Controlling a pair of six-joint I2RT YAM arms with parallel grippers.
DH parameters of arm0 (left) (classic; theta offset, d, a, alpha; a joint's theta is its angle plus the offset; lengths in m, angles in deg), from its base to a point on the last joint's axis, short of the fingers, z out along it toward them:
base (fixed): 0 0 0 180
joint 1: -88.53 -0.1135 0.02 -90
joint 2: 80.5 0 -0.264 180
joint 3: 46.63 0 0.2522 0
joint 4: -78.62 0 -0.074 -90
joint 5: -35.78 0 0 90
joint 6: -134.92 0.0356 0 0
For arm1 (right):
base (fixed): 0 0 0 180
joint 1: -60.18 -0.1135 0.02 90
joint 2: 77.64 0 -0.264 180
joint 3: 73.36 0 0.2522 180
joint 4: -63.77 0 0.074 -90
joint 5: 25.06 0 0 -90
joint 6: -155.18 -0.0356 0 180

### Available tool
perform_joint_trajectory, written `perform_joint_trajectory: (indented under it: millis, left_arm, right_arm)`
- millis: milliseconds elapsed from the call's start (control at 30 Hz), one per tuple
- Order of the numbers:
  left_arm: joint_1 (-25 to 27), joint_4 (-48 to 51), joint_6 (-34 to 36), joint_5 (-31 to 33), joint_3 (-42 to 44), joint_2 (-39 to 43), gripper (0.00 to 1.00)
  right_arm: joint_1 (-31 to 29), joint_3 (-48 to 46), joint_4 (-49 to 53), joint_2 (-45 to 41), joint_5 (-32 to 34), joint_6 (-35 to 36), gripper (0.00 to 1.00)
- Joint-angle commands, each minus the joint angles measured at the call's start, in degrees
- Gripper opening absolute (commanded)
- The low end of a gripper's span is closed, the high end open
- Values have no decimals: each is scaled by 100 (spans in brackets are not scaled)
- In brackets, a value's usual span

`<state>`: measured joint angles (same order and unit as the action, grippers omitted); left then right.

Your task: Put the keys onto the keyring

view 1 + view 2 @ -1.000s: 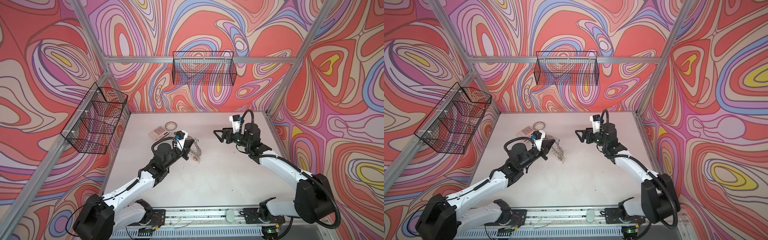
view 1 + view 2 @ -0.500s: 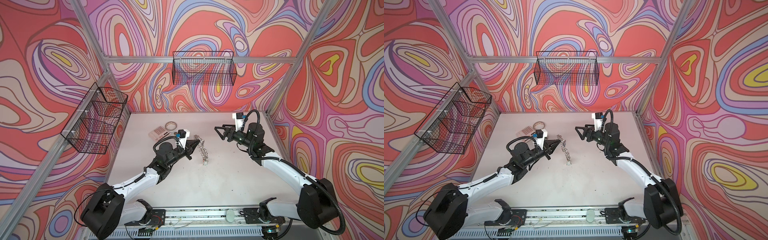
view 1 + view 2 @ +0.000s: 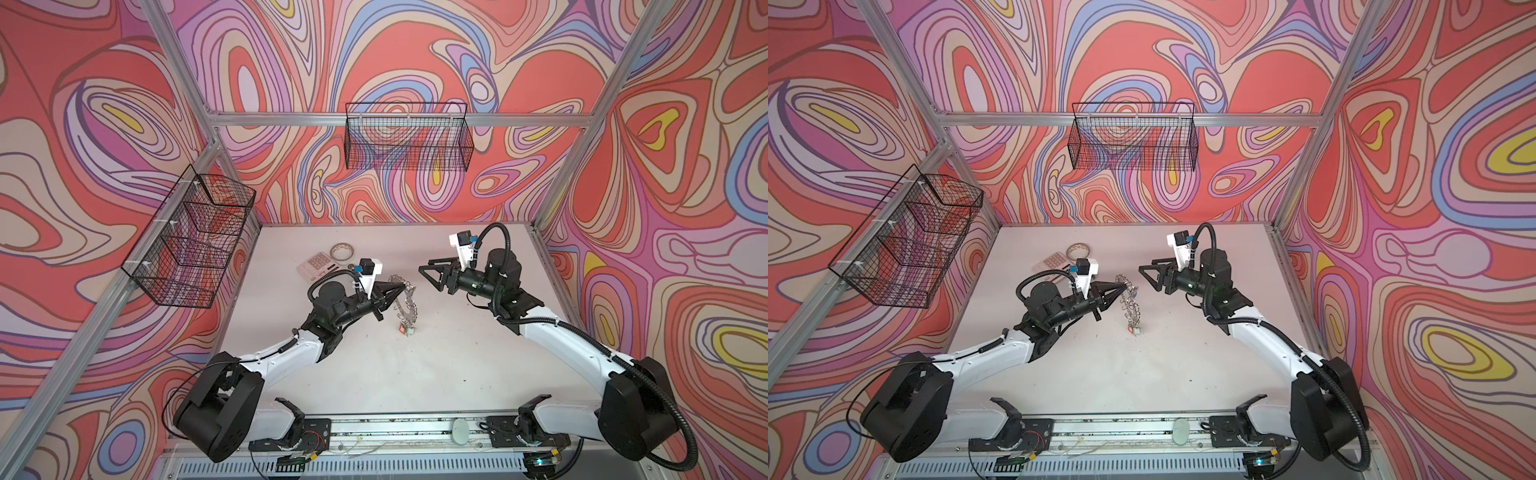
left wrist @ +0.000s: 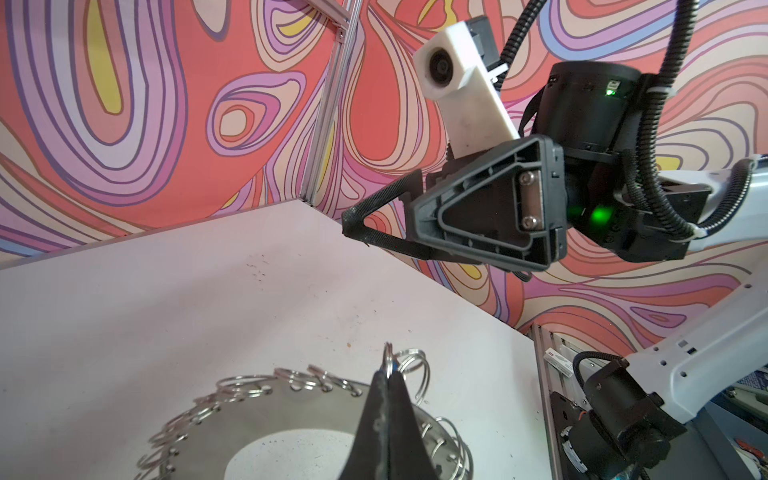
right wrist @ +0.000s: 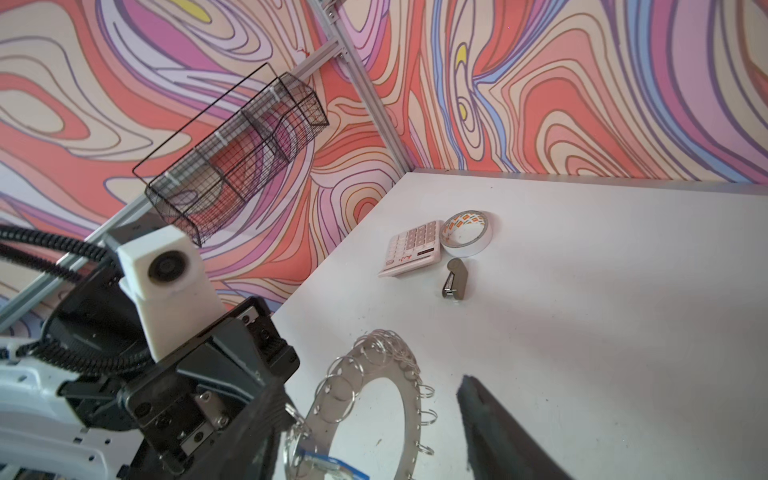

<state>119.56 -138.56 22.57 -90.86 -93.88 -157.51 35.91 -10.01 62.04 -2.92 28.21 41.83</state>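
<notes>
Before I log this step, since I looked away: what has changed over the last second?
The left gripper, shut on the keyring, carried it toward the middle; it now hangs edge-on, keys at the bottom. The right gripper edged toward it, jaws narrower but open. The calculator and tape roll stayed put.

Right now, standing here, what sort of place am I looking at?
Most likely a robot test booth: a left arm and a right arm fixed to a rail at a white table, enclosed by swirl-patterned walls on aluminium framing.
</notes>
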Motion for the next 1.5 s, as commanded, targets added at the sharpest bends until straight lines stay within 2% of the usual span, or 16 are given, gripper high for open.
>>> perform_joint_trajectory:
  millis: [0,100,300,467,1067,1467]
  left_arm:
    - [-35,-729,-192,-279,-225,-100,0]
    - [-35,-781,-220,-316,-229,-163,0]
    - [-35,-760,-168,-335,-210,-125,0]
    - [-35,-722,-155,-363,-234,-78,0]
    - [-35,-801,-314,-343,-263,-53,0]
    - [-32,-799,-402,-510,-296,-16,0]
  right_arm:
    - [-177,84,27,196,-335,145,58]
    - [-192,116,29,294,-428,171,46]
    - [-189,163,10,416,-645,136,31]
    - [-194,11,-80,402,-782,126,25]
    - [-199,-522,-631,216,-1154,-165,29]
    - [-396,-493,-418,373,-1124,73,17]
